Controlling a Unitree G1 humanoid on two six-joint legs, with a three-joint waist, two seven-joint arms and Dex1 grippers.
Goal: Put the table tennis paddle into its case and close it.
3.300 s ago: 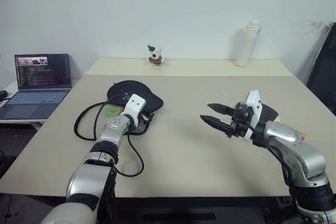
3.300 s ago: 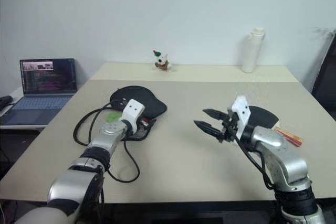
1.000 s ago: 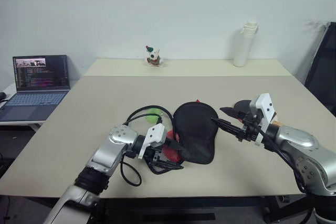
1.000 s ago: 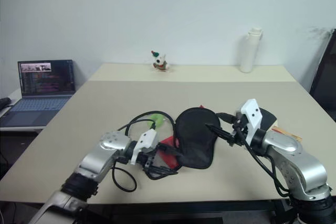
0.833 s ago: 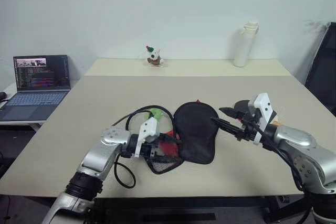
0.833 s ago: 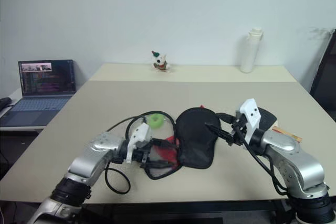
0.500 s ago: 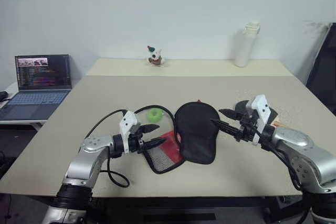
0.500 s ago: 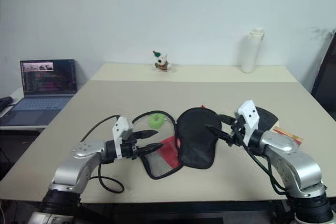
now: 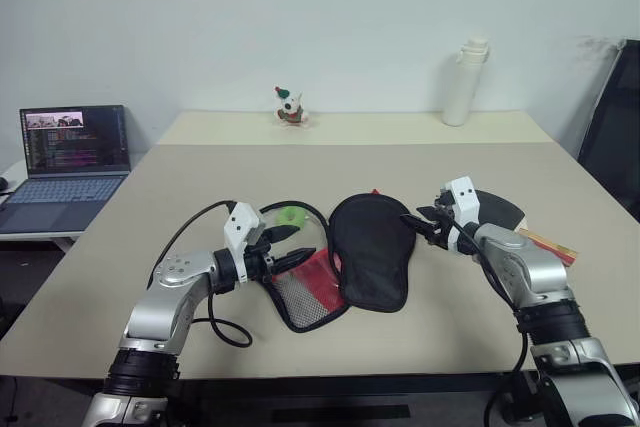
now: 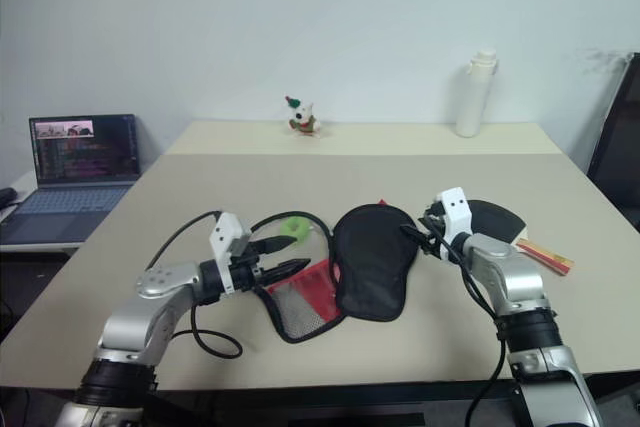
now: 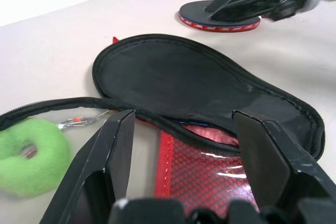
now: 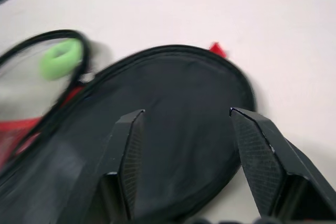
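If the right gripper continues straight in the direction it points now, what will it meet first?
Most likely the case. The right gripper, open, points toward the case's black flap just ahead; the right wrist view shows that flap between and beyond its fingers. Whether it passes just above is unclear.

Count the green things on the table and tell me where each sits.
1: a green ring lies on the table just beyond the left gripper, inside the loop of the opened case's black zipper rim. Others could be hidden under the case.
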